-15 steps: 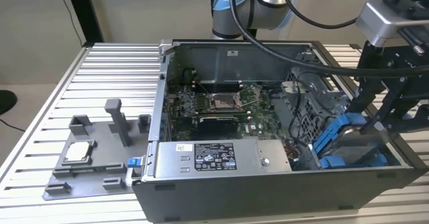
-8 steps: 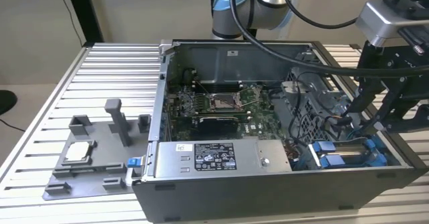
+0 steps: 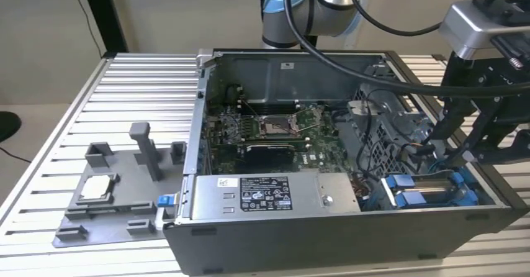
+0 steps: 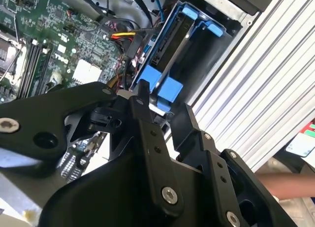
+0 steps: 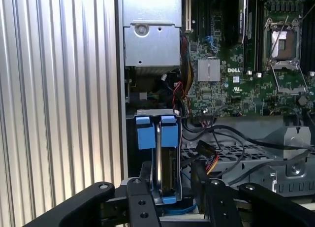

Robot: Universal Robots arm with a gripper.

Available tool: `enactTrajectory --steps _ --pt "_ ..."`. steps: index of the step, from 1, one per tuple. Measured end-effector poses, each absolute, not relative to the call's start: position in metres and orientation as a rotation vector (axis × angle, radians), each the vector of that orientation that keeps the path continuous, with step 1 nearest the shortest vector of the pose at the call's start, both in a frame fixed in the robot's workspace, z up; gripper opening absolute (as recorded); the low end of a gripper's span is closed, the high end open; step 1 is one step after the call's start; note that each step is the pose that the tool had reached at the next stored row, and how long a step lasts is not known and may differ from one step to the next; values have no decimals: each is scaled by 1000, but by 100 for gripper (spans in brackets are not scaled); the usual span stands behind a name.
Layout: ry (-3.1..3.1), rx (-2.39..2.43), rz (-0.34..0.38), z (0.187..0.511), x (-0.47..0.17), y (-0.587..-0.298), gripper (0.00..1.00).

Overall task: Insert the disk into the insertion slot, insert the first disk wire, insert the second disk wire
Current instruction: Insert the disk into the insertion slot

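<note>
The disk (image 3: 431, 191) stands on edge in its blue carrier (image 5: 149, 132) inside the insertion slot (image 5: 155, 112), at the case's front corner on the exterior view's right. My black gripper (image 3: 460, 162) hangs over the disk's far end. In both wrist views the gripper (image 5: 172, 187) (image 4: 165, 101) is open, with one finger on each side of the carrier and a small gap on one side. A black wire connector (image 5: 204, 150) with red and yellow leads (image 4: 123, 35) lies loose beside the disk (image 4: 170, 52).
The silver power supply box (image 3: 273, 193) sits along the case front, next to the bay. The motherboard (image 3: 265, 128) lies behind it. A grey fixture tray (image 3: 108, 190) rests on the slatted table (image 3: 124, 90). A person's arm (image 4: 288, 183) shows beyond the table edge.
</note>
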State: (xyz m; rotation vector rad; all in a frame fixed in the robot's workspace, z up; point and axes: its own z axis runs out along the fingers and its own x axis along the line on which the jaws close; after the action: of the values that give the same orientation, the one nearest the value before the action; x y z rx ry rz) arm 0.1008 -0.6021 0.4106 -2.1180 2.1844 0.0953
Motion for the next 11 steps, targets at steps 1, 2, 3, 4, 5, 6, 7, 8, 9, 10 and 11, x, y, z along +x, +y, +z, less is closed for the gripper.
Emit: enactTrajectory --steps 1,2,3,4,5,6,7,8,9,10,11 --pt "2184 -2118 94 410 101 -602 100" --pt "2184 -2118 93 410 101 -602 100" --pt "2184 -2117 93 410 101 -602 100" --pt "2183 -2117 93 409 101 -602 100" --pt "2183 -2117 93 409 101 -602 100" --pt "2183 -2117 93 409 101 -602 100" --pt "2183 -2117 94 409 101 -602 100" --pt "2183 -2117 94 409 101 -602 100" --pt "2183 -2117 94 409 101 -602 100" --pt "2183 -2117 94 409 101 -602 100" --pt "2183 -2117 94 409 101 -602 100"
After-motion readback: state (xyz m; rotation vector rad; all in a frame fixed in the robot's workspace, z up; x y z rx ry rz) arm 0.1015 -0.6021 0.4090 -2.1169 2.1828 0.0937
